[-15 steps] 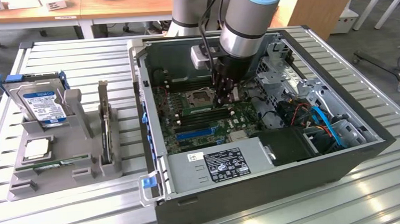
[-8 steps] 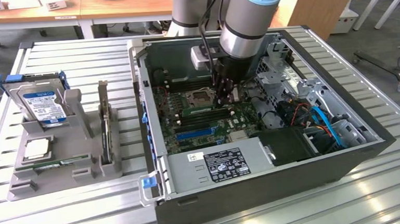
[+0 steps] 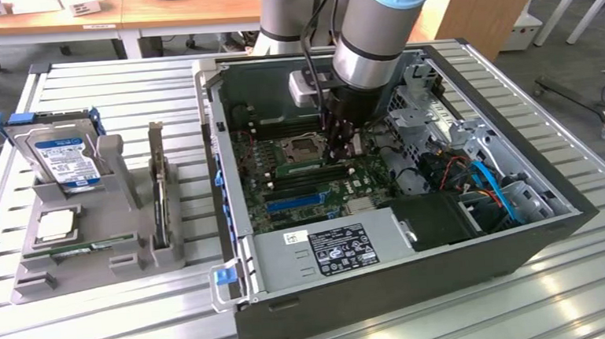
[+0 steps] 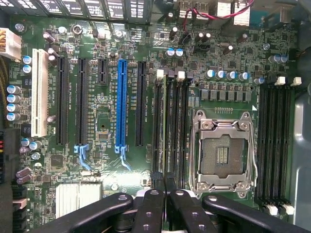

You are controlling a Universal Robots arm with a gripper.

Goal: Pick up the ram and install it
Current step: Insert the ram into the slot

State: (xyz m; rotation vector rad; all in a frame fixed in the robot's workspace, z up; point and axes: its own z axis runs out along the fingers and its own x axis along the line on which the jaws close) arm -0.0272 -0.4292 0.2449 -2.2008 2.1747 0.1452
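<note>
My gripper (image 3: 338,153) reaches down into the open computer case (image 3: 557,201), over the memory slots beside the empty processor socket (image 3: 301,147). In the wrist view the black fingers (image 4: 150,208) are shut, and the gripper (image 4: 164,180) pinches one end of the ram (image 4: 165,126). I see the ram edge-on, lying along a slot next to the socket (image 4: 222,153). From outside, the ram (image 3: 308,169) shows as a thin green strip by the fingertips. Whether it sits fully in the slot I cannot tell. A second, similar ram stick (image 3: 81,248) lies at the front of the grey holder (image 3: 129,263).
The holder, at the exterior view's left, also carries a blue-labelled hard drive (image 3: 65,160) and a square silver processor chip (image 3: 56,224). Inside the case are the power supply (image 3: 329,251), blue and orange cables (image 3: 487,178) and expansion slots (image 4: 120,102). More memory slots (image 4: 274,141) lie beyond the socket.
</note>
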